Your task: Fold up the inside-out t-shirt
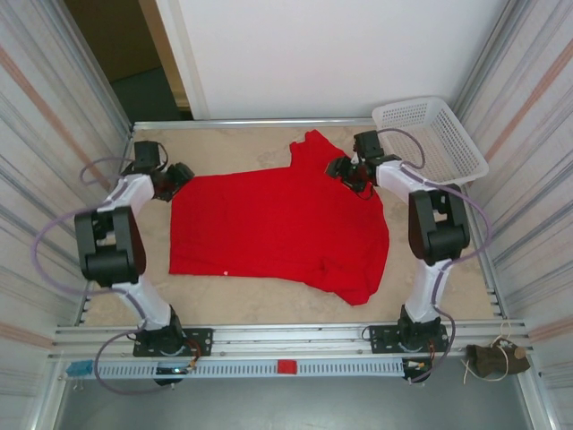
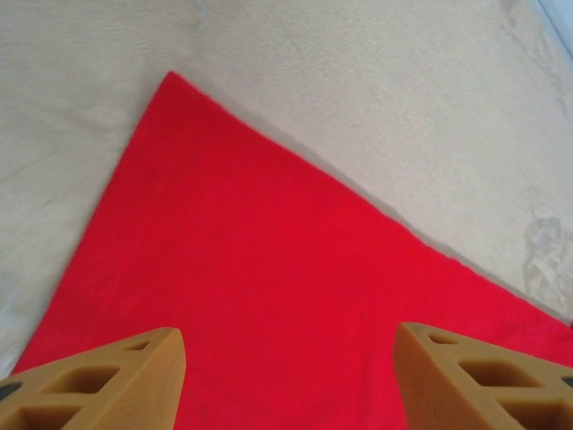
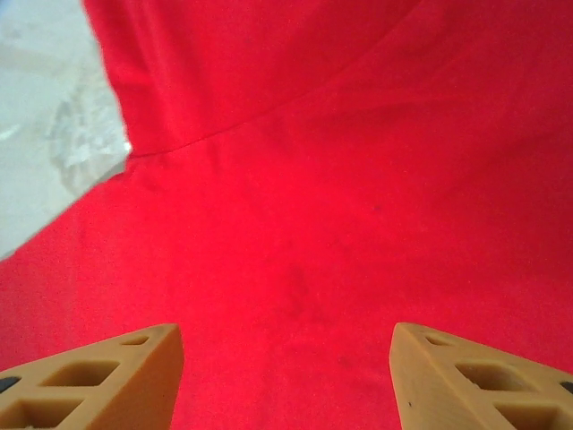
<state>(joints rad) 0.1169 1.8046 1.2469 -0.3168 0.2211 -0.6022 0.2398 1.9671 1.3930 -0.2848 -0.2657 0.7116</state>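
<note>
Looking at your t-shirt (image 1: 269, 224): bright red, plain side up, spread mostly flat mid-table (image 1: 233, 143), with a tiny white mark (image 1: 226, 274) by the near edge. Its long axis runs left-right, straight hem at the left, sleeves at the right. Your left gripper (image 1: 183, 173) is at its far-left corner and your right gripper (image 1: 340, 168) is over the far sleeve. Both are released, holding nothing.

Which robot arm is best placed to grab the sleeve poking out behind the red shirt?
Probably the right. The open right gripper hangs over the bright red cloth t-shirt beside that sleeve; the open left gripper is at the shirt's opposite far corner.
</note>
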